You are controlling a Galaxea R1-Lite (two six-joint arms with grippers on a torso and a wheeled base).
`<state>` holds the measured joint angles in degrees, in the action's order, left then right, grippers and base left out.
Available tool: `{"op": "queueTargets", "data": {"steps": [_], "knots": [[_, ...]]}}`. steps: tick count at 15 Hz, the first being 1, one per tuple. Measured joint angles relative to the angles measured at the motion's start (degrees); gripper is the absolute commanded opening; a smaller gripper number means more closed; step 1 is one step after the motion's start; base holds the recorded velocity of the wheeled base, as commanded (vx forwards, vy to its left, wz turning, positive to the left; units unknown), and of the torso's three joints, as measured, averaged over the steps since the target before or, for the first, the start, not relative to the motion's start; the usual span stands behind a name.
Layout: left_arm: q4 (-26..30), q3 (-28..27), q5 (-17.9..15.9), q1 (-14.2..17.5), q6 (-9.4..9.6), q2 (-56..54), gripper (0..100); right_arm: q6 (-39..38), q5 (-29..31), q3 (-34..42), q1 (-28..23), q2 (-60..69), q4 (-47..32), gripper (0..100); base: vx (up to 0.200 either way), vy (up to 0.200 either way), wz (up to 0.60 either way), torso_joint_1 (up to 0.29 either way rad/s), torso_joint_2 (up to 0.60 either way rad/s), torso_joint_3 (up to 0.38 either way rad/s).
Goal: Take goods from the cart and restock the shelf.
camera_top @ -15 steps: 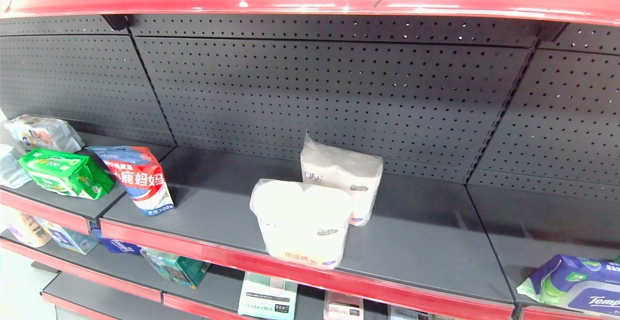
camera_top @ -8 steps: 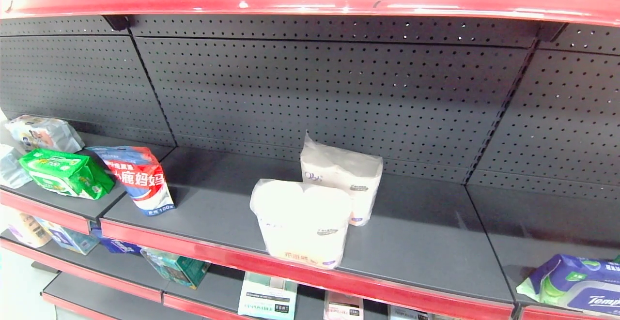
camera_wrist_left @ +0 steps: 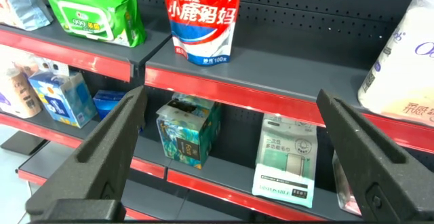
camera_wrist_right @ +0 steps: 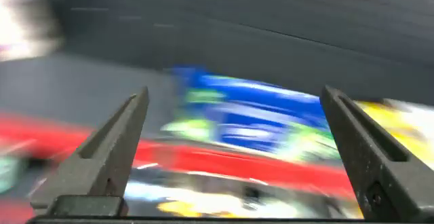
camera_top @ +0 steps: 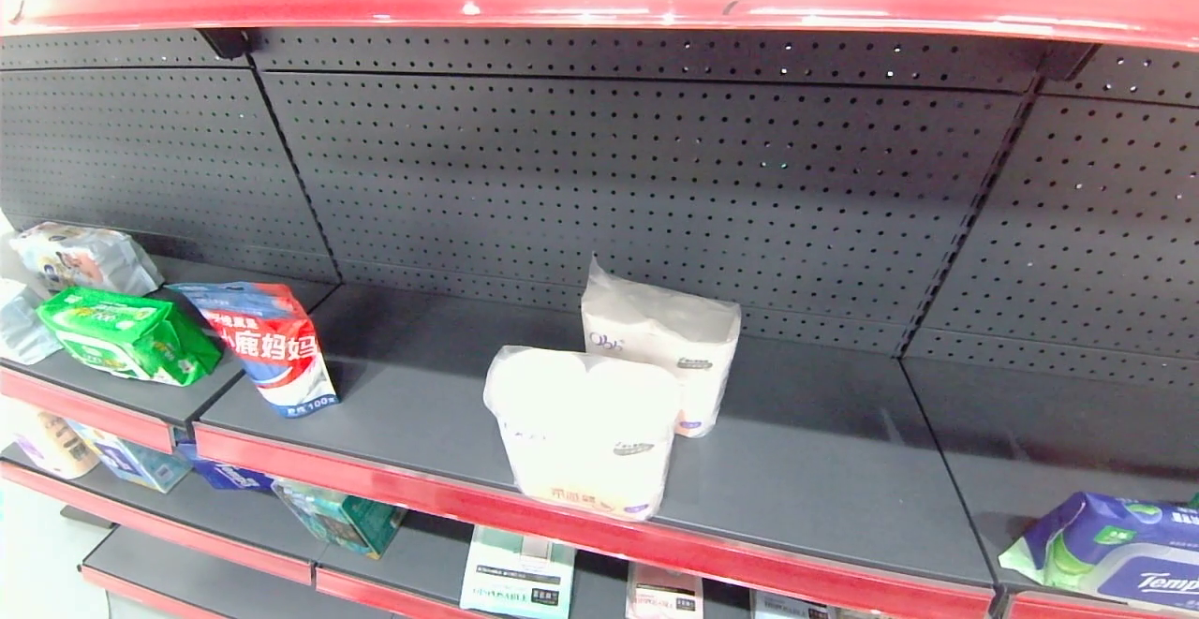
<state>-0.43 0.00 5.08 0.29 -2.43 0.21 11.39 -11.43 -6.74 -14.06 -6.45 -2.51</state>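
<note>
Nothing is seen to have moved in the head view since the earlier frames; the shelf (camera_top: 824, 469) is judged only partly restocked, much of its board being left bare; a front pack (camera_top: 581, 432) and a rear pack (camera_top: 665, 347) are stood mid-shelf, just beside each other; a pouch (camera_top: 272, 347) is stood well to their left; the left jaws are spread, nothing held; the right jaws likewise; more goods are judged due from the cart.

Two white packs (camera_top: 585, 427) upright on shelf (camera_top: 824, 469)
</note>
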Motion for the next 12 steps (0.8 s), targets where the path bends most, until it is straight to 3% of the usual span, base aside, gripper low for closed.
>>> {"op": "queueTargets", "data": {"steps": [4, 7, 9, 10, 12], "knots": [[0.0, 0.0, -0.02, 0.04, 0.0, 0.0, 100, -3.12, -2.39, 0.41, 1.35, -1.78, 0.35, 100, 0.0, 0.0, 0.0, 0.0, 0.0, 0.0], [0.0, 0.0, 0.0, 0.04, 0.0, 0.0, 100, -2.94, 7.58, 5.42, 2.01, -0.2, 5.85, 100, 0.0, 0.0, 0.0, 0.0, 0.0, 0.0], [0.02, 0.0, 0.02, 0.04, 0.0, 0.0, 100, -5.38, 10.86, 6.39, 2.13, 0.5, 5.95, 100, 0.0, 0.0, 0.0, 0.0, 0.0, 0.0], [0.02, 0.0, 0.0, 0.04, -0.02, 0.0, 100, -5.69, 11.19, 6.5, 2.16, 0.67, 5.9, 100, 0.0, 0.0, 0.0, 0.0, 0.0, 0.0], [0.02, 0.0, 0.0, 0.04, 0.0, 0.0, 100, -5.91, 5.21, 6.53, 3.17, 0.85, 5.52, 100, 0.0, 0.0, 0.0, 0.0, 0.0, 0.0]]}}
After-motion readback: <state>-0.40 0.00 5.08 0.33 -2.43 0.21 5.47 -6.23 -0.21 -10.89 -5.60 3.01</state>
